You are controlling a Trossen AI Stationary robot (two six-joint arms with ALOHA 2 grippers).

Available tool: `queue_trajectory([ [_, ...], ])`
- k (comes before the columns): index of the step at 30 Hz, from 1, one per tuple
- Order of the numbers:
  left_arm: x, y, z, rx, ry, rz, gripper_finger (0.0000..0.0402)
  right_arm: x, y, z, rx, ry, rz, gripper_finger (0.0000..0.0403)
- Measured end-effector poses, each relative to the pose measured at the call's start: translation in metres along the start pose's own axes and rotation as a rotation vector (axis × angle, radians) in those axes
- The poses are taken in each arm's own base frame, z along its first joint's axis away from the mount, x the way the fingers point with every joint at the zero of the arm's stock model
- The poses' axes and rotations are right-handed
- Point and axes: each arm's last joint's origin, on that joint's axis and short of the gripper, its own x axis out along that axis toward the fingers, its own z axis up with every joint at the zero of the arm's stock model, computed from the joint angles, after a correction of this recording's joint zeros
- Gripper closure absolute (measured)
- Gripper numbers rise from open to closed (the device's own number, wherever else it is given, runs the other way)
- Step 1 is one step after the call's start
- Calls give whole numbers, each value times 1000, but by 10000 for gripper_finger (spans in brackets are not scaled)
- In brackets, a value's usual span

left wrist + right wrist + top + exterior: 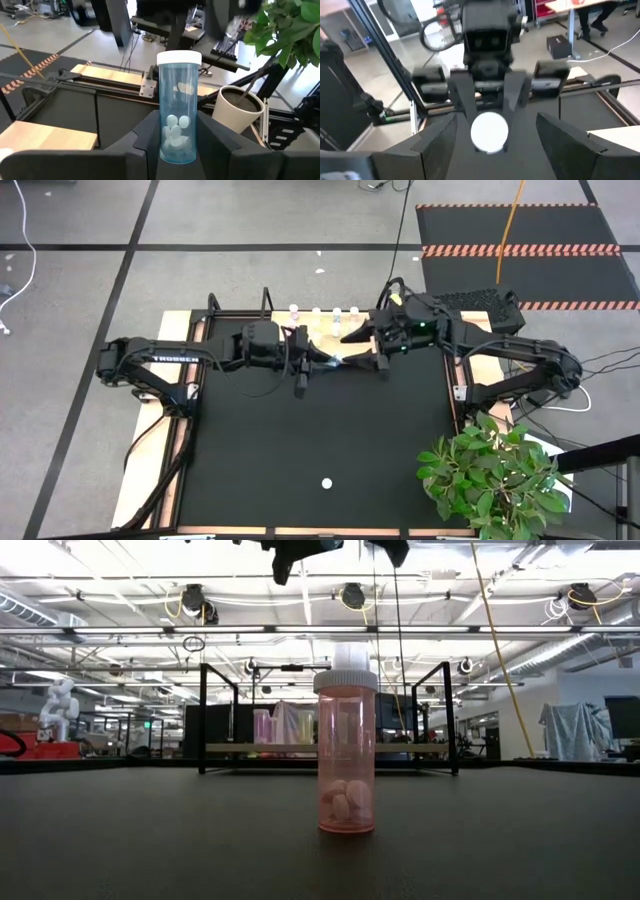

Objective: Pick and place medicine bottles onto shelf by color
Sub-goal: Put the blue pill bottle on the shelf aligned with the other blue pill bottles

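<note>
At the far edge of the black counter (pixel 300 450), we see both arms meeting in front of the light-wood shelf (pixel 320 330). On the left, the left claw (pixel 318 361) is clamped on a blue bottle (pixel 178 112) with a white cap and white pills inside. The bottle stands upright between its dark fingers (pixel 145 137) and sits up off the counter. Next to it, on the right, the right claw (pixel 350 360) points at the left one, tip to tip. Its fingers are apart, and the bottle's white cap sits in the gap between them.

We think this is a hand-over step: the blue bottle goes from one arm to the other before it goes on the shelf. Next, the right claw would need to close gently on the bottle, and only then should the left one let go.

A few small bottles (pixel 316 311) stand in a row on the shelf. They are too tiny to tell all their colors. Closer to us, a pink bottle (pixel 346 750) waits alone on the counter. From above, the arms hide all but a bit of the blue bottle.
</note>
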Motion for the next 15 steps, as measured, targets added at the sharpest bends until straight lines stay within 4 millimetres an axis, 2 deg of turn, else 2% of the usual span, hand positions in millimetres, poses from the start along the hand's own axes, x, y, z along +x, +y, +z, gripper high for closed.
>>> queue_trajectory([
  [10, -1, 5, 1, -9, -1, 1, 287, 19, -6, -11, 10, 53, -2, 138],
  [15, -1, 5, 1, -10, 0, 2, 287, 18, -7, -9, 6, 38, -4, 164],
])
